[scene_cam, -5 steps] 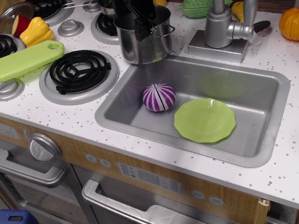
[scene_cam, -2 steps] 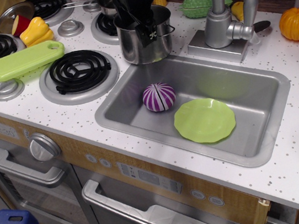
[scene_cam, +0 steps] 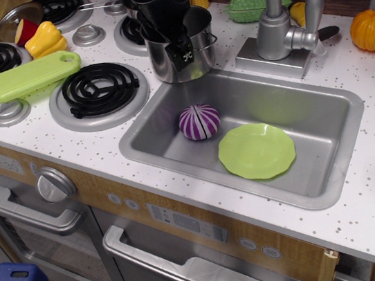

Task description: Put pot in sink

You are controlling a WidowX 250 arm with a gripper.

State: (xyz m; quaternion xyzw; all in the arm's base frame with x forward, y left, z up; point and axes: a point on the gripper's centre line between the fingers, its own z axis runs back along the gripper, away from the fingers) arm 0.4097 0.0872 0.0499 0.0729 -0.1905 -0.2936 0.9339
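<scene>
The pot is gripped at its near rim by the black hand, tilted on the surface at the sink's eleven o'clock corner. A purple onion and green plate are seen inside the basin.

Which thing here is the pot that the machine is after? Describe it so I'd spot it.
Find the grey sink in the speckled counter. At its back left corner stands the pot, a shiny steel cylinder, with the black gripper at its rim. Unlike the purple onion, it is metal and hollow.
</scene>
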